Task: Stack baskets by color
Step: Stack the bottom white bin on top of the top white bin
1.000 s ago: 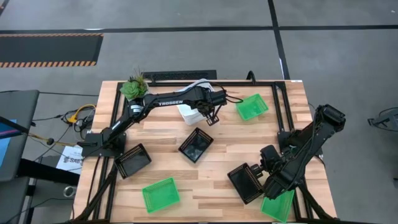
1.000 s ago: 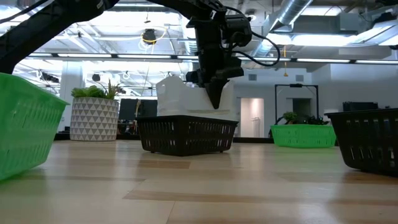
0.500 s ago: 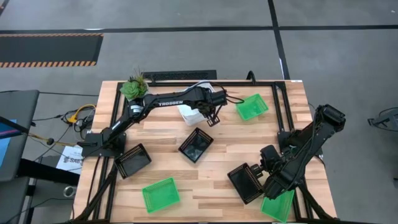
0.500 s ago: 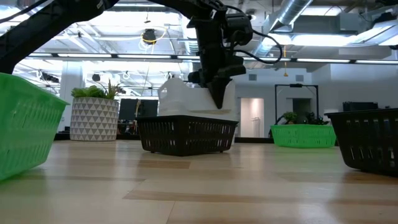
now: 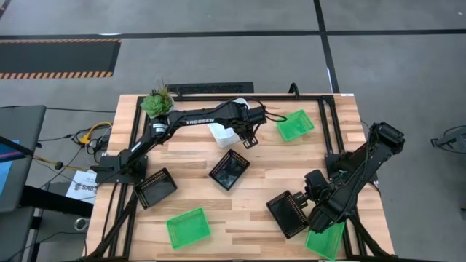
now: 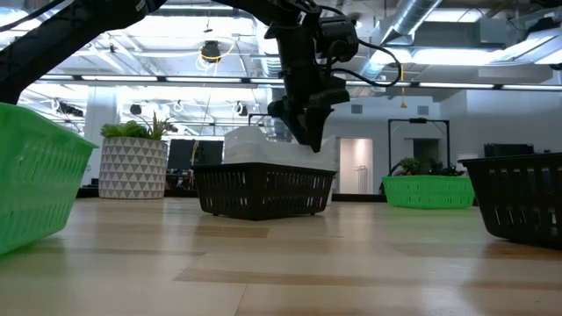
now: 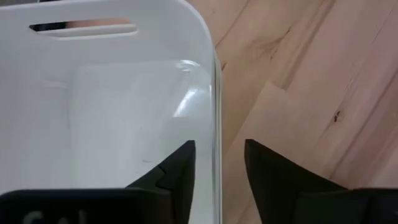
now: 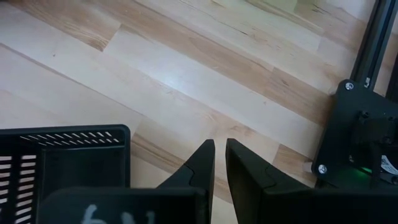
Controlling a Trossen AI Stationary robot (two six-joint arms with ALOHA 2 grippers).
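My left gripper [image 7: 217, 165] hangs over the white basket [image 5: 223, 133] at the far side of the table [image 5: 255, 211], just beside the potted plant [image 5: 156, 102]. Its fingers stand a little apart, one on each side of the basket's side wall, and I cannot tell whether either pad touches the plastic. From above, my own arm covers most of this basket, so I cannot make out how many white ones lie there; from table height a black basket [image 6: 263, 190] hides its lower part. Farther from the plant, a green basket [image 5: 295, 124] sits near the far right corner. My right gripper [image 8: 219, 163] waits with fingers pinched together, holding nothing, above bare wood near another black basket [image 5: 286, 213]. My right arm partly covers the green basket [image 5: 326, 240] at the near right edge.
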